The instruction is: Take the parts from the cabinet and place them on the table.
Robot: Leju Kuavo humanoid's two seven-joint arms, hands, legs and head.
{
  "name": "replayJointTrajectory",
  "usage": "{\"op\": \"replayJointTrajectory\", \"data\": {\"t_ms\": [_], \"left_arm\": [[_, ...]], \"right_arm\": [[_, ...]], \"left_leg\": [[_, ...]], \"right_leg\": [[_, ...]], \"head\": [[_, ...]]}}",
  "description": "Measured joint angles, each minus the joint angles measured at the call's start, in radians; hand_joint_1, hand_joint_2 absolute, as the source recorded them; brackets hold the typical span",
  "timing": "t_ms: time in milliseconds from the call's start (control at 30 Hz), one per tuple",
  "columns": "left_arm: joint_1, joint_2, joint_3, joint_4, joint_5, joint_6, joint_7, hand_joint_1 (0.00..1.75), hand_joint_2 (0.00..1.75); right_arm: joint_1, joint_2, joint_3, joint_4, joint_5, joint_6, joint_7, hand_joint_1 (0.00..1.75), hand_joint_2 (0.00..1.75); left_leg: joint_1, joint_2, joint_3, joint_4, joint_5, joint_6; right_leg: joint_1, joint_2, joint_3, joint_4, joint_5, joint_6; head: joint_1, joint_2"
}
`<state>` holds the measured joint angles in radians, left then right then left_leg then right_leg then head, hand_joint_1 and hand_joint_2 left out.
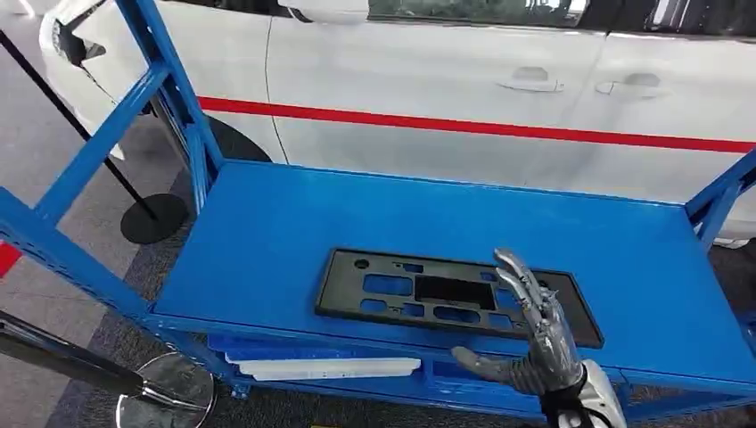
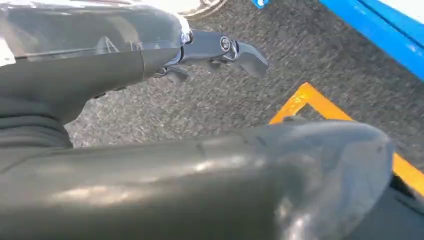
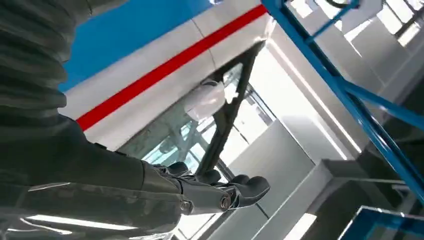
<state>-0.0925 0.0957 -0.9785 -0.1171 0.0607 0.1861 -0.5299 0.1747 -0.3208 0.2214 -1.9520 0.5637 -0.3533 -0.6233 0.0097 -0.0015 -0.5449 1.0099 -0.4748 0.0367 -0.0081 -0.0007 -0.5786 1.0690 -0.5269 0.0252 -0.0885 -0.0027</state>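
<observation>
A flat black plastic part (image 1: pixel 428 290) with several cut-outs lies on the top shelf of the blue cabinet (image 1: pixel 267 223), near its front edge. My right hand (image 1: pixel 535 330) reaches in over the front edge. Its fingers stretch out above the right portion of the part and its thumb points left, holding nothing. I cannot tell whether the fingers touch the part. In the right wrist view, the right hand (image 3: pixel 220 192) is seen against the car's window. My left hand (image 2: pixel 200 55) hangs over the grey floor with nothing in it.
A white part (image 1: pixel 325 367) lies on a lower shelf below the front edge. A white car with a red stripe (image 1: pixel 464 125) stands close behind the cabinet. Blue uprights (image 1: pixel 178 98) frame the shelf's left and right ends. Barrier post bases (image 1: pixel 153 218) stand on the floor at left.
</observation>
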Motion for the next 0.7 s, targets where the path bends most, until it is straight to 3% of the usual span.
{"op": "replayJointTrajectory", "data": {"t_ms": [67, 100, 133, 167, 267, 300, 400, 467, 500, 567, 600, 633, 667, 700], "left_arm": [[-0.001, 0.001, 0.005, 0.0, 0.0, 0.005, 0.003, 0.0, 0.0], [0.0, 0.001, 0.005, 0.001, 0.003, 0.005, 0.004, 0.0, 0.0], [0.002, 0.002, 0.005, 0.002, 0.003, 0.005, 0.005, 0.0, 0.0], [0.003, 0.002, 0.005, 0.003, 0.003, 0.005, 0.005, 0.0, 0.0], [0.001, 0.002, 0.004, 0.003, 0.001, 0.005, 0.006, 0.0, 0.0], [0.0, 0.002, 0.004, 0.003, 0.0, 0.005, 0.006, 0.0, 0.0], [0.0, 0.003, 0.003, 0.003, 0.0, 0.005, 0.007, 0.0, 0.0], [-0.001, 0.005, 0.002, 0.003, 0.0, 0.004, 0.008, 0.0, 0.0], [-0.001, 0.006, 0.0, 0.003, 0.0, 0.003, 0.008, 0.0, 0.0], [-0.003, 0.006, -0.004, 0.003, 0.0, 0.001, 0.009, 0.0, 0.0], [-0.002, 0.006, -0.007, 0.003, 0.0, 0.0, 0.009, 0.0, 0.0], [-0.001, 0.006, -0.01, 0.003, 0.0, -0.002, 0.009, 0.0, 0.0], [-0.002, 0.007, -0.016, 0.003, 0.0, -0.004, 0.01, 0.0, 0.0], [-0.002, 0.007, -0.021, 0.003, 0.0, -0.004, 0.012, 0.0, 0.0]], "right_arm": [[0.04, 0.001, -0.044, 0.002, 0.041, 0.012, 0.0, 0.0, 1.75], [0.063, 0.002, -0.063, 0.003, 0.06, 0.015, 0.0, 0.0, 1.75], [0.085, 0.003, -0.08, 0.006, 0.084, 0.016, 0.0, 0.0, 1.75], [0.103, 0.007, -0.098, 0.009, 0.117, 0.015, 0.0, 0.0, 1.75], [0.145, 0.023, -0.145, 0.01, 0.202, 0.006, 0.002, 0.0, 1.75], [0.152, 0.027, -0.155, 0.01, 0.215, 0.003, 0.002, 0.0, 1.75], [0.177, 0.036, -0.178, 0.011, 0.313, -0.021, 0.008, 0.0, 1.75], [0.185, 0.038, -0.18, 0.014, 0.394, -0.038, 0.017, 0.0, 1.75], [0.185, 0.038, -0.18, 0.016, 0.425, -0.044, 0.021, 0.0, 1.75], [0.186, 0.039, -0.178, 0.026, 0.468, -0.051, 0.035, 0.0, 1.75], [0.186, 0.039, -0.176, 0.032, 0.491, -0.055, 0.044, 0.0, 1.75], [0.185, 0.039, -0.17, 0.04, 0.517, -0.059, 0.059, 0.0, 1.75], [0.183, 0.039, -0.159, 0.05, 0.541, -0.069, 0.074, 0.0, 1.75], [0.179, 0.039, -0.141, 0.062, 0.558, -0.081, 0.089, 0.0, 1.75]], "left_leg": [[-0.001, 0.001, -0.004, 0.001, 0.001, 0.003], [-0.002, 0.0, -0.005, 0.001, 0.001, 0.004], [-0.002, 0.0, -0.005, 0.001, 0.001, 0.004], [-0.002, 0.0, -0.004, 0.002, 0.001, 0.004], [-0.002, -0.002, 0.002, 0.002, -0.002, 0.0], [-0.009, -0.001, 0.001, 0.003, -0.004, -0.004], [-0.006, 0.0, -0.001, 0.001, -0.002, -0.02], [-0.006, 0.0, -0.003, 0.013, -0.016, -0.032], [-0.007, 0.0, -0.018, 0.049, -0.044, -0.035], [-0.005, 0.0, -0.082, 0.199, -0.127, -0.038], [-0.005, 0.0, -0.113, 0.272, -0.155, -0.04], [-0.005, 0.0, -0.131, 0.315, -0.162, -0.041], [-0.005, 0.0, -0.125, 0.305, -0.143, -0.041], [-0.005, 0.0, -0.097, 0.248, -0.103, -0.04]], "right_leg": [[-0.005, 0.0, -0.073, 0.164, -0.083, 0.009], [-0.006, 0.0, -0.101, 0.229, -0.103, 0.011], [-0.006, 0.0, -0.113, 0.254, -0.1, 0.012], [-0.006, 0.0, -0.1, 0.226, -0.072, 0.012], [-0.006, -0.002, 0.023, -0.027, 0.052, 0.001], [0.002, -0.002, 0.038, -0.059, 0.037, -0.004], [0.006, 0.001, 0.03, -0.059, 0.042, -0.015], [-0.006, -0.003, 0.035, -0.074, 0.052, -0.03], [-0.006, -0.002, 0.035, -0.076, 0.052, -0.037], [-0.003, -0.004, 0.034, -0.075, 0.052, -0.04], [-0.002, -0.004, 0.034, -0.075, 0.052, -0.041], [-0.002, -0.004, 0.034, -0.074, 0.052, -0.041], [-0.002, -0.004, 0.035, -0.073, 0.052, -0.041], [-0.002, -0.003, 0.036, -0.071, 0.051, -0.041]], "head": [[0.0, 0.0], [0.0, 0.0], [0.0, 0.0], [0.0, 0.0], [0.0, 0.0], [0.0, 0.0], [0.0, 0.0], [0.0, 0.0], [0.0, 0.0], [0.0, 0.0], [0.0, 0.0], [0.0, 0.0], [0.0, 0.0], [0.0, 0.0]]}}
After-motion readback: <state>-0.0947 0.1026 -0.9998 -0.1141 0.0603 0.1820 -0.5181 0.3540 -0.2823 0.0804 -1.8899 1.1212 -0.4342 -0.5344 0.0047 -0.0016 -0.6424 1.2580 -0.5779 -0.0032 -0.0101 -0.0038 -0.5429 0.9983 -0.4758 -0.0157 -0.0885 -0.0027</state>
